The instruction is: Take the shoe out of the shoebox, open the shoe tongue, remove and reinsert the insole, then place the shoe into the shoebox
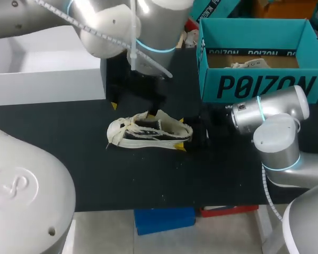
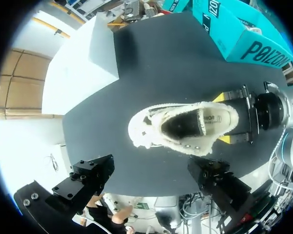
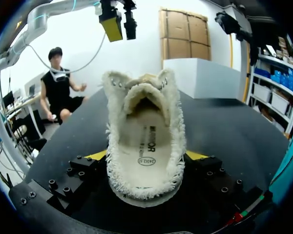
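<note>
From the head camera, the shoe (image 1: 143,132) sits sole down in the middle of the black surface (image 1: 69,159), outside the shoebox (image 1: 254,84). The right tool (image 1: 181,134) comes in low from the heel side and is clenched on the shoe's heel, one yellow tip on each flank. The left tool (image 1: 136,106) hangs above the shoe, on its far side, touching nothing. The teal shoebox stands open beyond the shoe's heel end, well apart from it, with another shoe inside. An open white box (image 1: 47,74) stands beyond the shoe's toe end, also well apart.

From the left wrist, looking straight down, the left tool (image 2: 151,165) is released. Its two dark fingers are spread wide and are clear of the shoe (image 2: 185,126) below. The shoe's mouth faces up. The right tool (image 2: 222,119) grips the heel from both sides. The shoebox (image 2: 244,34) lies past the heel end and the white box (image 2: 83,68) past the toe end.

From the right wrist, the shoe (image 3: 144,146) fills the gap of the right tool (image 3: 146,156), its heel pressed between the two fingers and its toe pointing away. The mouth gapes wide and the pale insole (image 3: 145,141) lies flat inside the shoe. The left tool (image 3: 117,19) hangs high above the shoe's toe end, and the white box (image 3: 205,78) stands beyond the toe.
</note>
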